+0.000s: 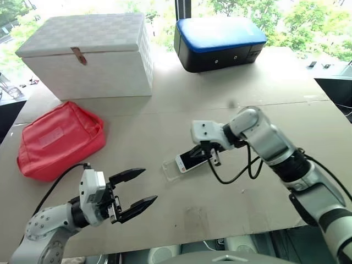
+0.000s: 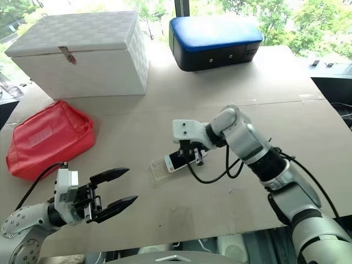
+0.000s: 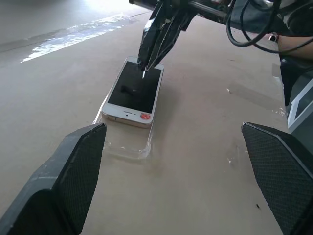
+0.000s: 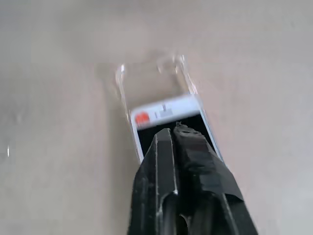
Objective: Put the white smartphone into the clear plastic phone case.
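right gripper (image 4: 172, 131) closed over white smartphone (image 3: 134, 93); red pouch (image 1: 59, 138) well apart.

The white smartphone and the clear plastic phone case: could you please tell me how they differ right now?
The white smartphone is opaque, with a black screen; the clear plastic phone case is see-through, showing the table beneath. The smartphone lies only partly in the case, whose near end sits uncovered. The shut right gripper points at the smartphone's screen, not the case. Both are rounded rectangles.
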